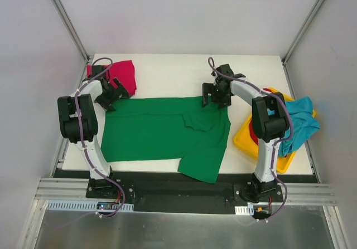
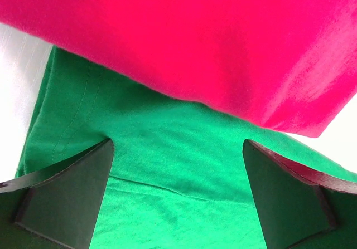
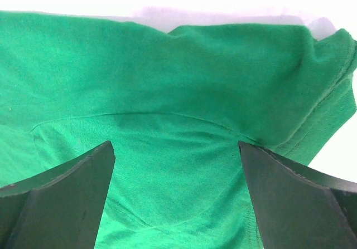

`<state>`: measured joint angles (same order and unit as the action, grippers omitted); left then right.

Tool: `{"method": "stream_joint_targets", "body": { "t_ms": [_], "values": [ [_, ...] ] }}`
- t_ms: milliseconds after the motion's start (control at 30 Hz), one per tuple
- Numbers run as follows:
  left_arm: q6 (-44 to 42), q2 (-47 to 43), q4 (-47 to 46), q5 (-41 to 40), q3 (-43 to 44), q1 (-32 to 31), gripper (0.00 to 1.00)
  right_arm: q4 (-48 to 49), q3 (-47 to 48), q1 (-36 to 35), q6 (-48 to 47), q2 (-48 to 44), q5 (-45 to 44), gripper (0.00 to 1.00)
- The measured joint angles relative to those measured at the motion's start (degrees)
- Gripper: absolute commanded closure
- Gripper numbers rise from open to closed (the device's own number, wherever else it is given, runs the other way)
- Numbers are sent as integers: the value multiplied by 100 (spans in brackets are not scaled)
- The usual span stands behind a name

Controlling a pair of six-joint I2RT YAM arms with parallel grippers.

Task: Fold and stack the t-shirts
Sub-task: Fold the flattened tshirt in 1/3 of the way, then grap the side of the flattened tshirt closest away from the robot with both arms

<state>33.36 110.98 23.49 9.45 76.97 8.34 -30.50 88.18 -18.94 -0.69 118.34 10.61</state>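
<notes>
Green cloth fills the middle of the white counter (image 1: pixel 167 73): the green t-shirt (image 1: pixel 156 132) lies spread out and mostly flat, with a fold line across its right half. Its near right corner reaches over the counter's front edge.

The magenta-pink t-shirt (image 1: pixel 124 73) lies folded at the green t-shirt's far left corner. In the left wrist view its edge overlaps the green cloth.

Close by the green t-shirt's right side stands a yellow bin (image 1: pixel 244 138). The teal-blue t-shirt (image 1: pixel 301 123) is draped over the bin's right side. A bit of red cloth (image 1: pixel 252 133) shows inside the bin, mostly hidden behind the right arm; it is too covered to tell more.

The left pincer (image 1: pixel 117 97) is at the green t-shirt's far left corner, right where the pink cloth meets it. Its jaws stand wide apart with nothing between them but the cloth below. Whether the fingers (image 2: pixel 67 193) touch the fabric cannot be told.

The right pincer (image 1: pixel 215 102) is at the green t-shirt's far right corner, over the seam and hem there. Its jaws are likewise spread wide and grip nothing. From the right wrist view, its fingers (image 3: pixel 61 199) frame green fabric.
</notes>
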Motion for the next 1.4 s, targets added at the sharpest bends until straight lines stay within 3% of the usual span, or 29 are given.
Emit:
{"method": "stream_joint_targets", "body": {
  "t_ms": [167,433,567,667,833,1033,1167,1400],
  "values": [
    [2,-516,136,50,-297,0,1,-17,-258,-111,-170,-363,-101,4],
    [487,-3674,413,-251,-2142,-2,1,251,-2022,-955,-98,-2656,-723,4],
    [938,-4817,702,-254,-3318,-22,1,577,-3178,-1182,142,-3755,-734,4],
    [1298,-5783,1338,-262,-4242,-175,1,719,-3770,-1180,229,-4120,-765,4],
    [2118,-7320,2253,-496,-4948,-601,7,763,-4249,-1187,291,-4389,-881,4],
    [3139,-7423,2872,-1261,-5018,-800,7,975,-4266,-1187,306,-4415,-885,4],
    [3659,-7237,2979,-1832,-5040,-800,14,1049,-4266,-1187,304,-4413,-887,4],
    [3969,-7104,2549,-2288,-5372,-800,44,1064,-4266,-1187,297,-4413,-890,4]
  ]
}}
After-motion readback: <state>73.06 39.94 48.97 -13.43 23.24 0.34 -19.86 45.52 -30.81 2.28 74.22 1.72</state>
